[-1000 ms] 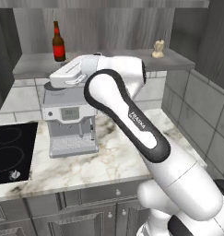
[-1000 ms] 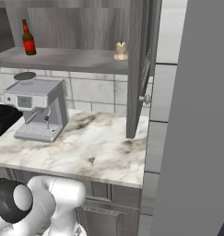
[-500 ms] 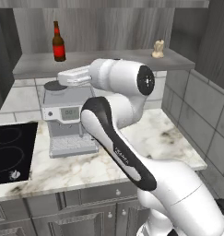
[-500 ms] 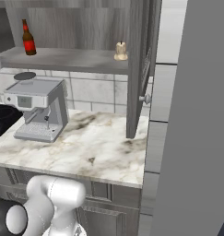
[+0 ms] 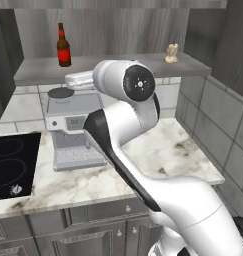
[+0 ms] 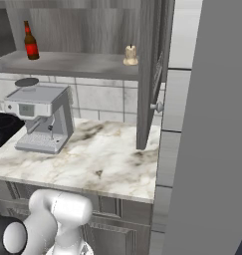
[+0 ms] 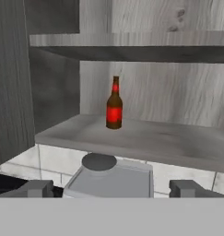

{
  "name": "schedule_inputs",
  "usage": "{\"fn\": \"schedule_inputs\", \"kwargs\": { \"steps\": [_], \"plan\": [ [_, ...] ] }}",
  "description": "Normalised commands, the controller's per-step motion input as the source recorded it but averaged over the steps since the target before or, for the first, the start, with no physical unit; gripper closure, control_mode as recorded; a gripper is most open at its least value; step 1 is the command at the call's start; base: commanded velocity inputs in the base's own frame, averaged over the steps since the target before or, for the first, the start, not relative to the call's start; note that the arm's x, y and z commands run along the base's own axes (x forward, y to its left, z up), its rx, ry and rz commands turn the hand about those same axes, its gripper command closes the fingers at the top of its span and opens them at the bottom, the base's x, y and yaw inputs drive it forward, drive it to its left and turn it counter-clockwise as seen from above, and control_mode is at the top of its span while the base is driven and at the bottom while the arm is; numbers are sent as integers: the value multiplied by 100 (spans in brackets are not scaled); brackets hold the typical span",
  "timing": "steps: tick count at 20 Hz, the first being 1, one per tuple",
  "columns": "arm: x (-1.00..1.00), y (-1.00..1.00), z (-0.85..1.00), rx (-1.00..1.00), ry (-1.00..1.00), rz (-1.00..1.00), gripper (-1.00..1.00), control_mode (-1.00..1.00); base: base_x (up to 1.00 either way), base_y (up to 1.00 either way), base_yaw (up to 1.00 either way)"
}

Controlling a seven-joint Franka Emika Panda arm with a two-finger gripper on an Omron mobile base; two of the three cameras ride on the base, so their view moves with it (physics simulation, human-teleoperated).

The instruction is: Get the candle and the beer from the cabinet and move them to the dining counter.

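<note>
Two targets on cabinet (image 5: 118, 70) shelf: beer (image 5: 63, 46) left, candle (image 5: 171, 53) right, well apart. Gripper (image 7: 111, 188) jaws wide, empty, facing beer. Advice: rise above coffee machine (image 5: 73, 127), straddle bottle body.

beer (image 7: 114, 105): dark brown glass, glossy, with a smooth red label
candle (image 5: 171, 52): cream wax, lumpy and matt
cabinet (image 7: 145, 138): grey-brown wood, visible grain, matt shelf and back panel
door (image 6: 149, 74): same grained wood, raised panel, small round metal-looking knob
worktop (image 5: 165, 152): white marble veined grey-brown, smooth, faint sheen
coffee machine (image 6: 40, 117): brushed silver metal look, dark matt round lid on top
wall (image 6: 100, 97): pale tiles, smooth
hob (image 5: 13, 162): black glass, glossy
drawers (image 5: 93, 225): grey panels, matt, small round knobs
</note>
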Motion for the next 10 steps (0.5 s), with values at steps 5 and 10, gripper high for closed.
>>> {"fn": "schedule_inputs", "kwargs": {
  "steps": [5,10],
  "plan": [
    [0,-13,17,-3,0,1,-100,-100,0,0,0],
    [12,-30,5,0,0,4,-100,-100,0,0,0]
  ]
}}
